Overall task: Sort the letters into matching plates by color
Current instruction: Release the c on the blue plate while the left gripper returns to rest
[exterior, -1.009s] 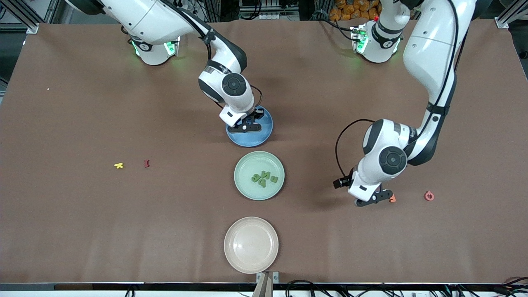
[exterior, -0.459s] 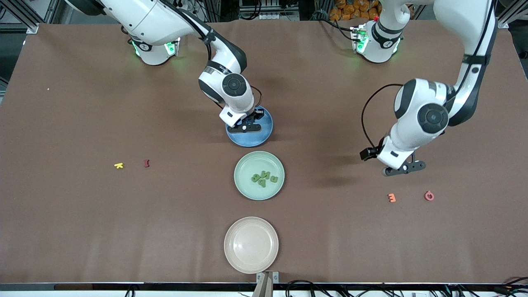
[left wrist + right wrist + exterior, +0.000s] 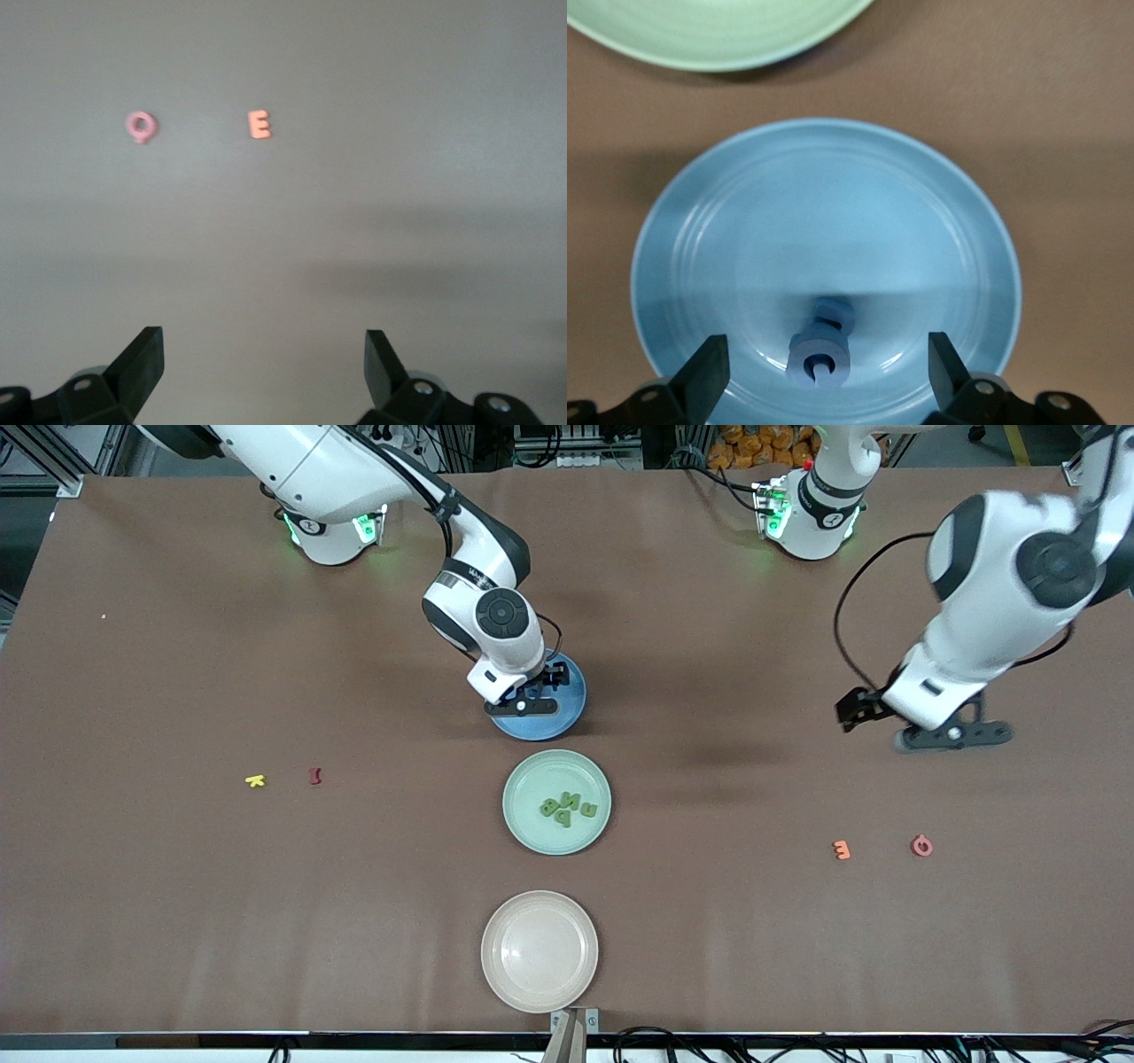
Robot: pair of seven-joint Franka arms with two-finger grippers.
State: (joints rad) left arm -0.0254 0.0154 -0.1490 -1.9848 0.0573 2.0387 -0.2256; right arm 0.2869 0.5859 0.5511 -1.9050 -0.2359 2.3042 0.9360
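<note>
**Blue foam letters in the blue plate, right gripper parted above them**

Blue letters (image 3: 821, 352), small foam pieces stacked or overlapping, lie in the blue plate (image 3: 569, 707), directly between and below the spread fingers of the right gripper (image 3: 532, 693). Jaws wide apart, holding nothing. Judgement: release made; the next move is a straight lift, since the letters lie on the gripper's own centre line.

Green plate (image 3: 523, 821), matte and shallow, sits nearer the front camera than the blue one and holds four green letters (image 3: 569, 809) clustered near its middle. Cream plate (image 3: 539, 951), nearest the camera, is bare.

Left gripper (image 3: 952, 735) hangs over bare table toward the left arm's end, fingers apart, nothing held. Orange E (image 3: 841, 850) and pink Q (image 3: 921, 845) lie flat side by side. Yellow letter (image 3: 255, 780) and dark red letter (image 3: 314, 776) lie toward the right arm's end.
</note>
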